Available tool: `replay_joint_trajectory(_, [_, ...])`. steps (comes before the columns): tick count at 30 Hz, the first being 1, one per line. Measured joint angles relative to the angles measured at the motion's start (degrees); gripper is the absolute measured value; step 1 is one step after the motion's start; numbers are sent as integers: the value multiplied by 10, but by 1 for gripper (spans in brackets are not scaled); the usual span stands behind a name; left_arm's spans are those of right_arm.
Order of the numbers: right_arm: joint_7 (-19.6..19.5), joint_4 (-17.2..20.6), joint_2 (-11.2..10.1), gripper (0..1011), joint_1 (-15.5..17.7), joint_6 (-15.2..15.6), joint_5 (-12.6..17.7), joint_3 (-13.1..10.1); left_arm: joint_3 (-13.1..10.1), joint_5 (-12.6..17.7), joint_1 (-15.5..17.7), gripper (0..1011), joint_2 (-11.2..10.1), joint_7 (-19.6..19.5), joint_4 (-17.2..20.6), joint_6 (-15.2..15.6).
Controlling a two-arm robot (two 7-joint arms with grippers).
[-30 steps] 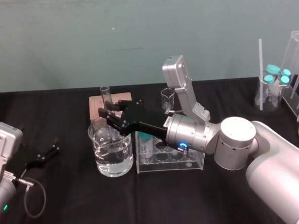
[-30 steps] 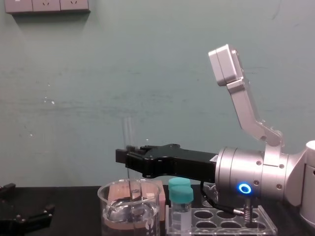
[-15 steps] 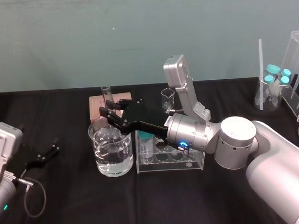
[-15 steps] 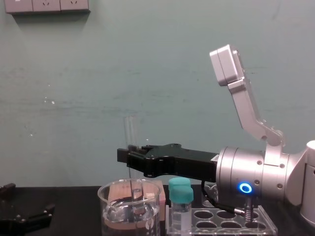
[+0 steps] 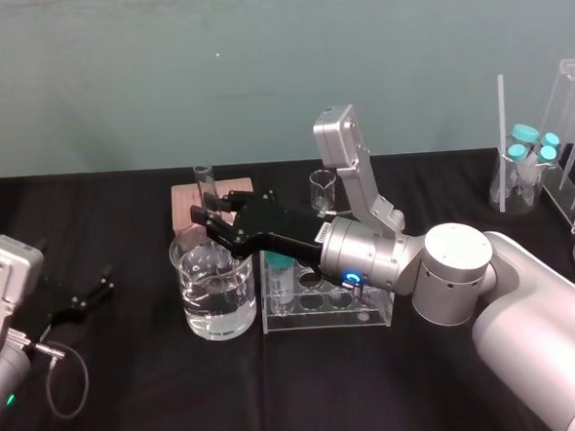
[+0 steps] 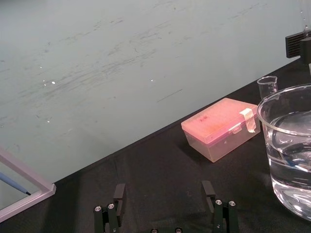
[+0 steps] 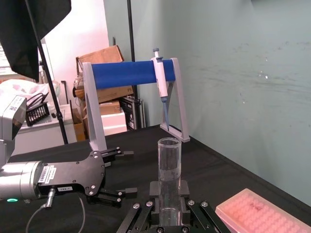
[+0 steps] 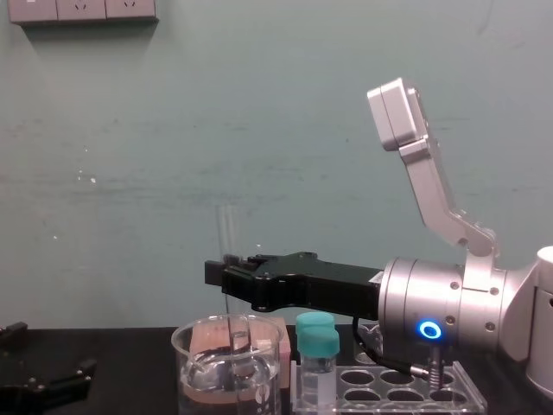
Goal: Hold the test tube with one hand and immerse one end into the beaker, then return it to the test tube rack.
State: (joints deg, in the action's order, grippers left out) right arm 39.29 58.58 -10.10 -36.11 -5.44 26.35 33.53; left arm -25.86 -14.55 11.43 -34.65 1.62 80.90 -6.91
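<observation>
My right gripper (image 5: pixel 210 218) is shut on the test tube (image 5: pixel 203 182), a thin clear glass tube held upright. The tube's open top stands above the black fingers (image 8: pixel 226 275), and its lower part reaches down into the beaker (image 5: pixel 215 300). That wide glass beaker holds water. In the right wrist view the test tube (image 7: pixel 169 174) rises straight between the fingers. The test tube rack (image 5: pixel 327 306), clear acrylic, stands just right of the beaker under the right wrist. My left gripper (image 5: pixel 78 297) rests open on the table at the far left, its fingers (image 6: pixel 119 194) wide apart.
A pink tip box (image 5: pixel 212 203) sits behind the beaker, and a tiny beaker (image 5: pixel 322 189) behind the rack. A teal-capped vial (image 8: pixel 317 346) stands in the rack. More capped vials (image 5: pixel 528 157) and clear stands are at the far right. A blue pipette stand (image 7: pixel 131 73) is on the left.
The right gripper and the tube stay over the beaker almost unchanged. The left arm has not moved.
</observation>
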Motion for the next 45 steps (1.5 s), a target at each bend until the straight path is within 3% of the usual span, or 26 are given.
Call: replay_joint_trajectory(45, [0,-1,2,225,0,2,-2,0,0,0,0,1000,0,0,0,0])
